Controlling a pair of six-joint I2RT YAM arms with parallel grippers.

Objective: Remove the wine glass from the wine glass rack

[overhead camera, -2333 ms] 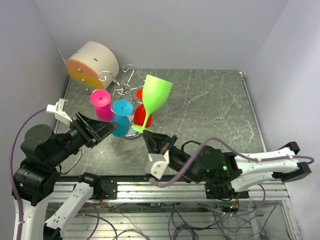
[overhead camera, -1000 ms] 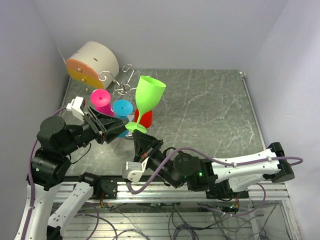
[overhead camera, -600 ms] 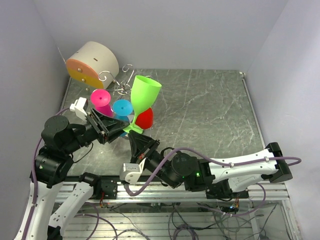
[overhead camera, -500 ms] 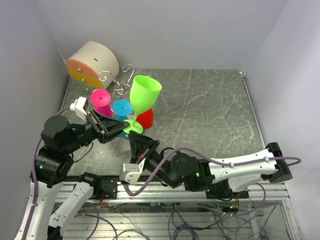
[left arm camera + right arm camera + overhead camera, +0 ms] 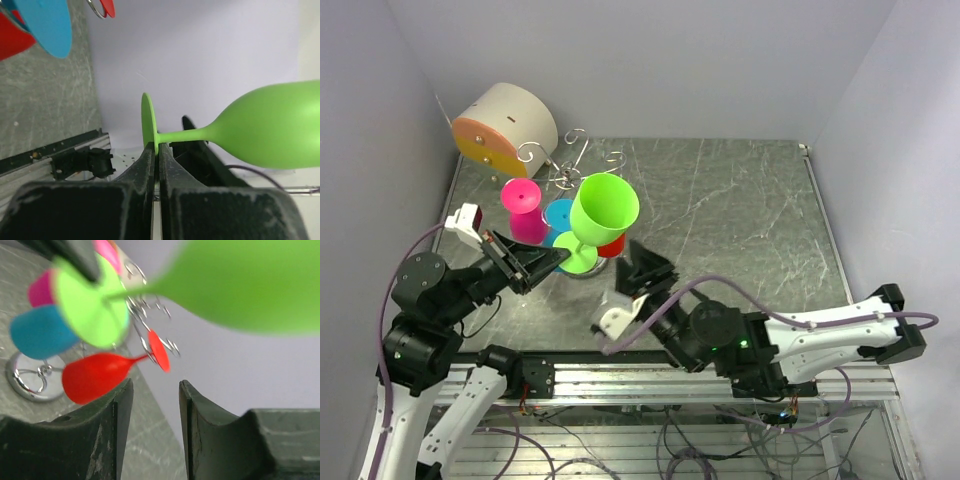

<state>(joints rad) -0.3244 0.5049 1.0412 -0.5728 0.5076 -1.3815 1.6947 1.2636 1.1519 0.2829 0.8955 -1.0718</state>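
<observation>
The left tool [image 5: 556, 260] is clamped on the foot rim of the green glass [image 5: 605, 205], holding it in the air just in front of the rack [image 5: 566, 172]. The right tool [image 5: 645, 268] stands wide and empty, further in front of the rack. 3 glasses hang on it: pink [image 5: 525, 205], blue [image 5: 560, 213], red [image 5: 613, 246].

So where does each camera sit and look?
Top camera: high behind the arms, looking down at the table, rack and both arms.
Left wrist camera: on the left arm, looking along the left pincer, pinching the green glass by its foot.
Right wrist camera: on the right arm, looking past the open right pincer at the rack and red glass.
All three show the green glass.
</observation>
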